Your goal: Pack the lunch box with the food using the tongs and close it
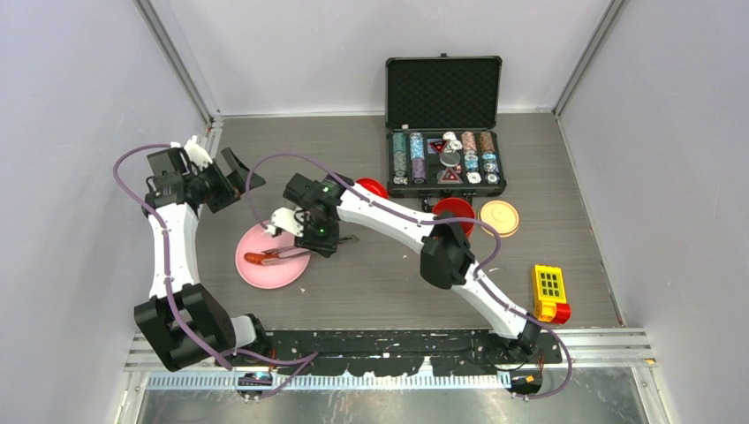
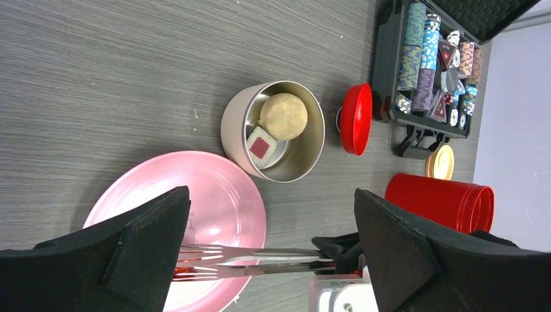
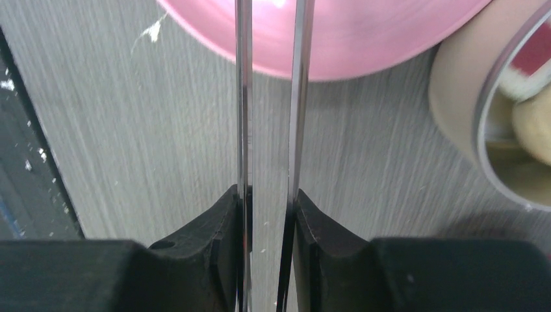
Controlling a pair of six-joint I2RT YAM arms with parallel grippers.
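Two arms are sharing the table [image 1: 380, 287] in the top view. The right gripper [image 1: 305, 240] is reaching across to the pink plate [image 1: 281, 272] and clamping the tongs [image 1: 284, 253], whose tips are lying at the red sausage [image 1: 256, 259] on the plate. The left gripper [image 1: 219, 172] is hovering behind the plate with its fingers wide apart, holding nothing. The red canister [image 1: 452, 208] is standing open beside the right forearm. The red lid [image 1: 373, 186] is lying to the left of the poker chip case, and the beige disc lid [image 1: 499, 217] in front of it.

From the left wrist, the steel bowl [image 2: 230, 127] is sitting just beside the plate, holding a white cube with red centre [image 2: 260, 147] and a pale round lump [image 2: 284, 116]. The tong tips are straddling the sausage, with only a sliver of red showing.

From the right wrist, the black fingers [image 3: 217, 227] are pressing on both slim arms of the tongs, which are standing close but not touching. The sausage is lying out of frame.

The tongs are looking stiff, springy and polished, so they are likely to twist or slide in the pads. Squeezing across both arms partway along seems right. The sausage is probably light, smooth and prone to rolling, so pinching it gently across its middle looks safest.
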